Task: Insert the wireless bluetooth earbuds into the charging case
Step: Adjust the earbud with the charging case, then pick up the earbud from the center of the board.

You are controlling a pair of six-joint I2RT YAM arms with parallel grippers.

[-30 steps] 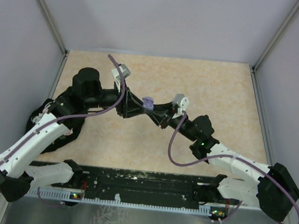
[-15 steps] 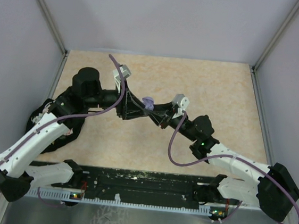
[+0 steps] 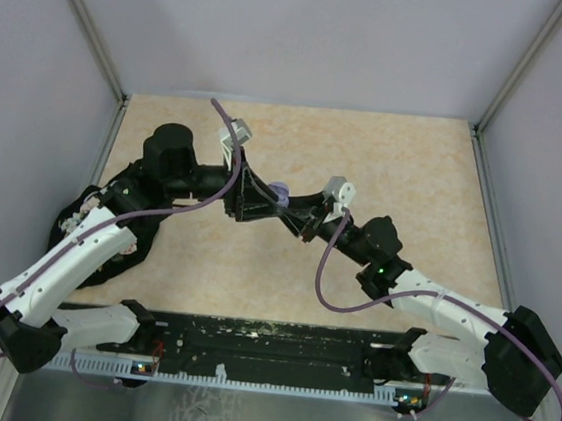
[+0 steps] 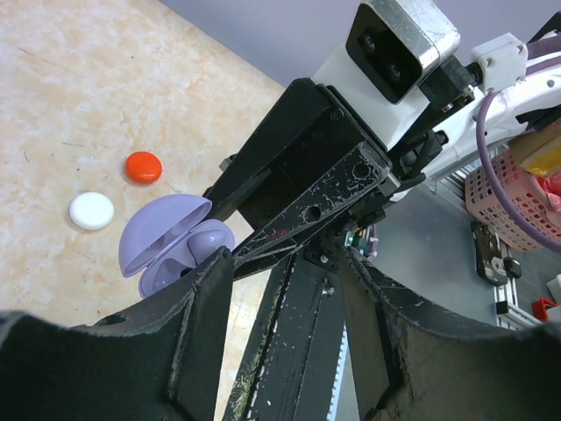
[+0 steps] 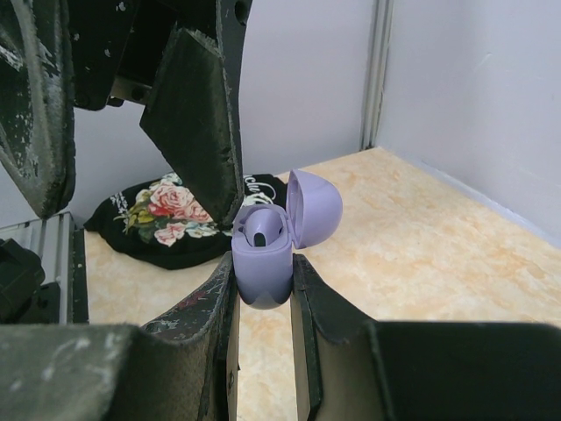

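- Since a sec ago, L gripper (image 4: 282, 263) has nudged toward 3 o'clock, closer onto the charging case (image 5: 260, 267). R gripper (image 5: 263, 289) and case haven't shifted.
- R jaws clenched on the case body, holding it off the table (image 3: 406, 173) near mid-table. Lid (image 5: 314, 210) is flipped open toward 2 o'clock in R wrist view.
- L jaws parted, nothing seen between them. One L finger (image 5: 206, 123) hangs just above the case at 11 o'clock.
- Lilac earbud (image 5: 263, 230) sits in the case well; can't tell if it's fully seated.
- Red disc (image 4: 143, 167) and white disc (image 4: 92, 210) lie on the table at 10 o'clock of the case in L wrist view, apart from it. Can't tell if they're cases or buds.
- Step in hand, prob: seat the bud properly in its well.
- To do it well:
  - Keep R grip steady w/ the case mouth up.
  - Bring L fingertip straight down on the bud w/ a light push.
  - Avoid side load, else the case may twist out of R jaws.
  - Stay clear of the lid hinge, and don't bump the lid shut on a half-seated bud.
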